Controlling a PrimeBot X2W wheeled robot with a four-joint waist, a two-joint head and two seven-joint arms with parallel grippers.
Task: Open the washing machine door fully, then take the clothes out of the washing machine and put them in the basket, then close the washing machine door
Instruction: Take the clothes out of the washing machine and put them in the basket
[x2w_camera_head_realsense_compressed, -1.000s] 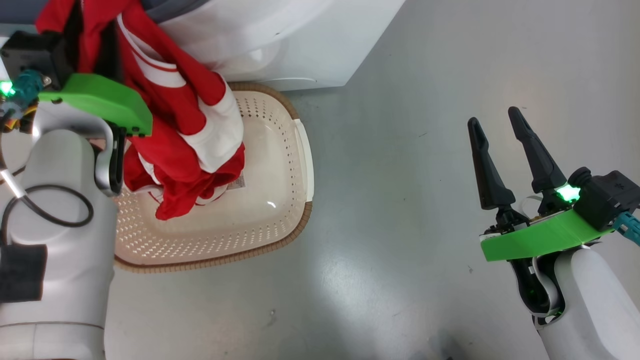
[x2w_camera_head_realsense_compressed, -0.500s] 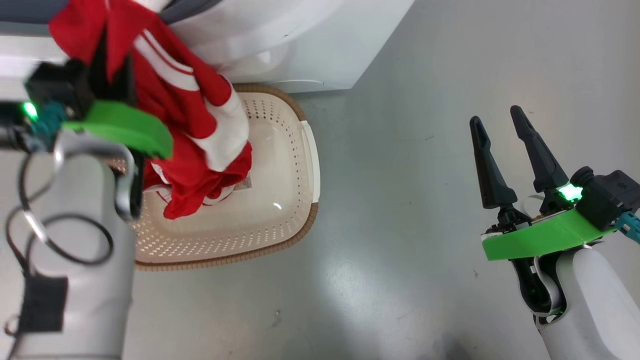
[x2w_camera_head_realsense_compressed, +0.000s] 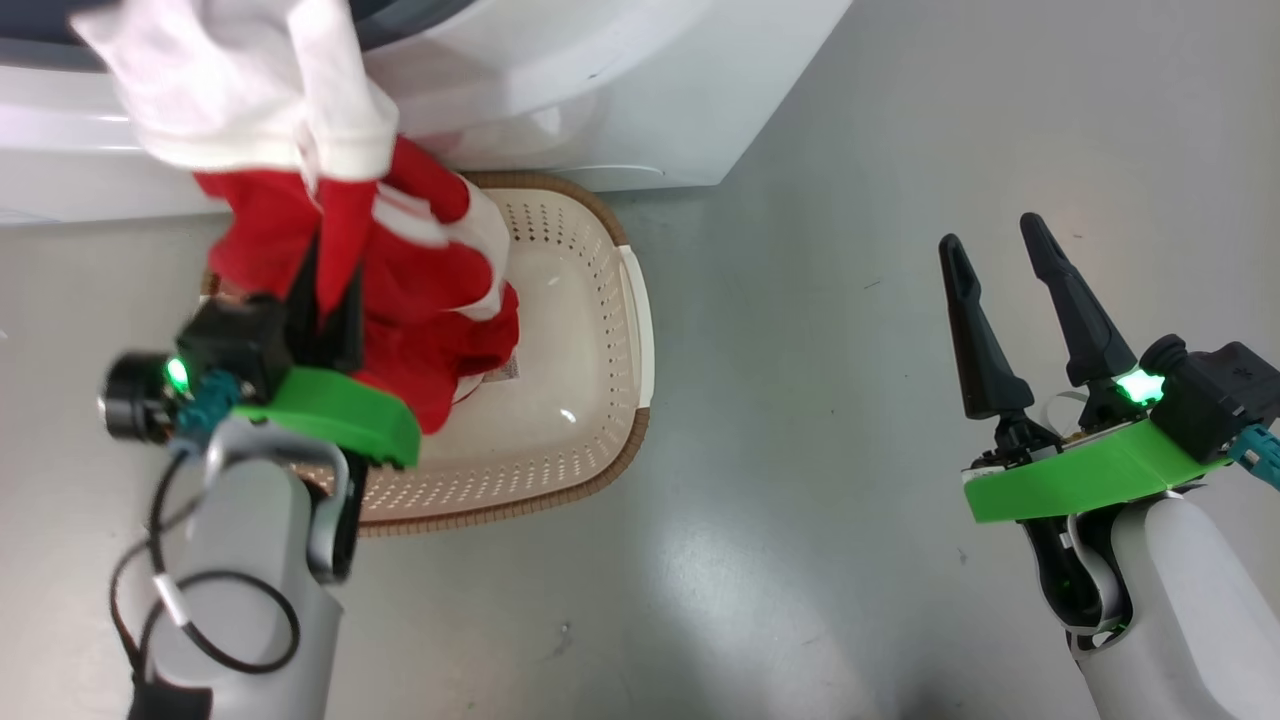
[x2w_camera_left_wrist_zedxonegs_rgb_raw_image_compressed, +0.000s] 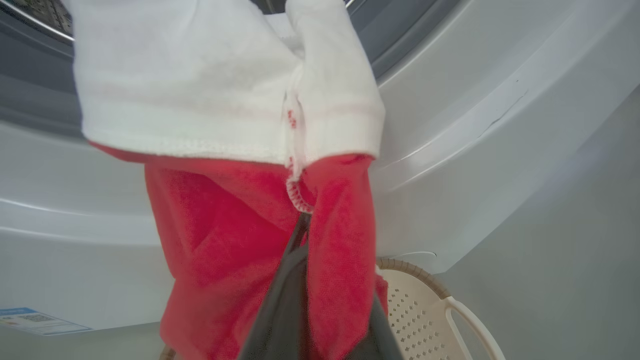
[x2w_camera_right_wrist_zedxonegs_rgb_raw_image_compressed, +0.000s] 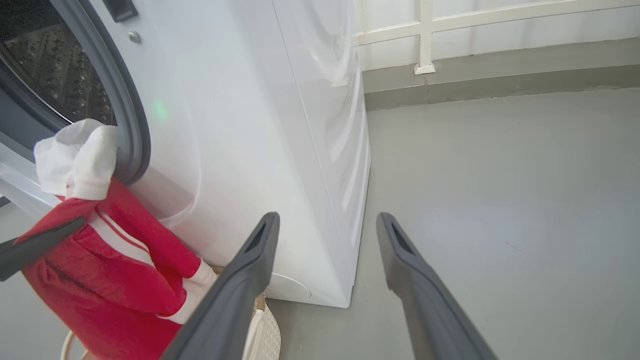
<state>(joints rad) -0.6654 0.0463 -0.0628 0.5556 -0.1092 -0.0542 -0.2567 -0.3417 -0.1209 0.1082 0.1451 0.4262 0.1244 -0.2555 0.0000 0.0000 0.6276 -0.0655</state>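
Left hand (x2w_camera_left_wrist_zedxonegs_rgb_raw_image_compressed: 301, 235): the two dark fingers are pinched together with no gap, clamped on a fold of the bright red garment with white panels and thin white stripes (x2w_camera_left_wrist_zedxonegs_rgb_raw_image_compressed: 225, 235). The fabric wraps both sides of the fingers.

Below this hand the red bulk hangs into the small cream-white perforated plastic basket with a brown woven-look rim (x2w_camera_head_realsense_compressed: 612, 440), which stands on the grey floor (x2w_camera_head_realsense_compressed: 850, 420).

Beyond the fingertips the garment's white end stands against the grey rubber gasket (x2w_camera_right_wrist_zedxonegs_rgb_raw_image_compressed: 131, 110) of the big white front-loading washing machine (x2w_camera_head_realsense_compressed: 640, 100). Cannot tell whether it rests on the lip.

Basket just in front of the machine's base. Blue label sticker (x2w_camera_left_wrist_zedxonegs_rgb_raw_image_compressed: 35, 320) low on the machine front, left of the fingers.

Right hand (x2w_camera_head_realsense_compressed: 989, 234): fingers spread wide, holding nothing, over the floor, well apart from basket and garment. Steel drum (x2w_camera_right_wrist_zedxonegs_rgb_raw_image_compressed: 60, 65) far to its left.
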